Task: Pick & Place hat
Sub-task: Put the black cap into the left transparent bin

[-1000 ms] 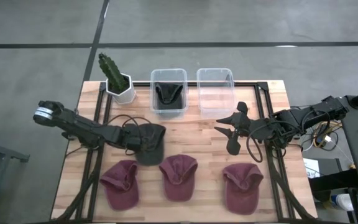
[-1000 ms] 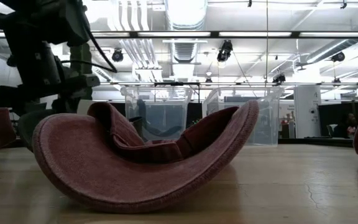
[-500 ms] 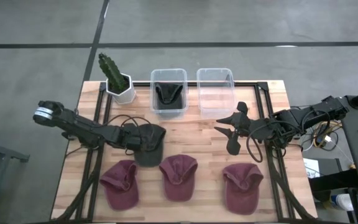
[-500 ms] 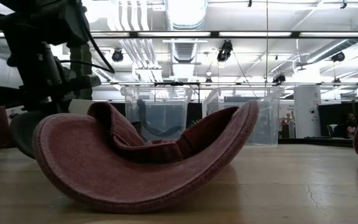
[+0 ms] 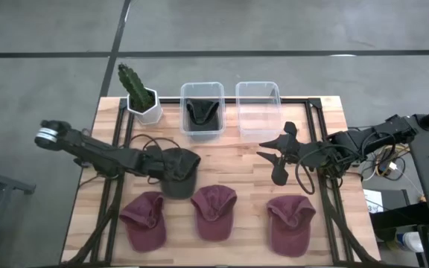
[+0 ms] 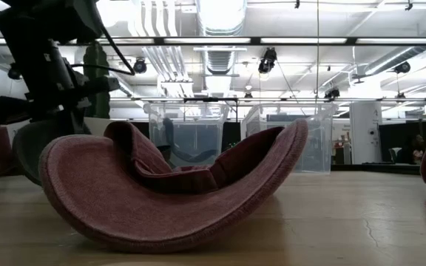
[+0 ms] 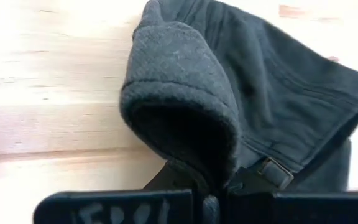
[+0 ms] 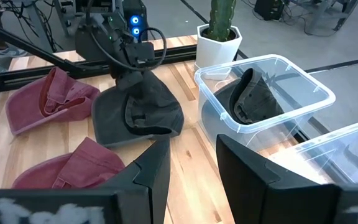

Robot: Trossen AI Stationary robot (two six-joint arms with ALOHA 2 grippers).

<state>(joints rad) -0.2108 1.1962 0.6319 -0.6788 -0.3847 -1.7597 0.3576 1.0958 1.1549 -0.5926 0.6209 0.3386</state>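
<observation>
Clamped on a fold of dark grey fabric, the left gripper [image 5: 157,164] has its fingers pressed together over the near edge of the dark grey cap [image 5: 178,170], as the left wrist view shows with the cloth bunched up just ahead of the fingertips. From this gripper the cap spreads away toward the middle of the wooden table [image 5: 233,152]; its long axis runs roughly front to back on the table, crown end toward the bins and brim end toward the row of red caps. A strap buckle [image 7: 275,172] shows on the cap beside the pinched fold.

Beyond the held cap from the gripper stand two clear plastic bins: the left bin [image 5: 202,109] holds another dark cap [image 5: 201,112], and the right bin [image 5: 258,107] is just beside it. A potted cactus [image 5: 139,94] stands at the table's far edge, on the gripper's side of the bins. Three maroon caps lie in a row toward the front edge: the left maroon cap [image 5: 144,219] nearest the gripper, the middle maroon cap [image 5: 214,212] and the right maroon cap [image 5: 290,222] farther off.

The right gripper [image 5: 279,155] hangs over the table's right half, well apart from the held cap, its fingers partly apart and holding nothing.
</observation>
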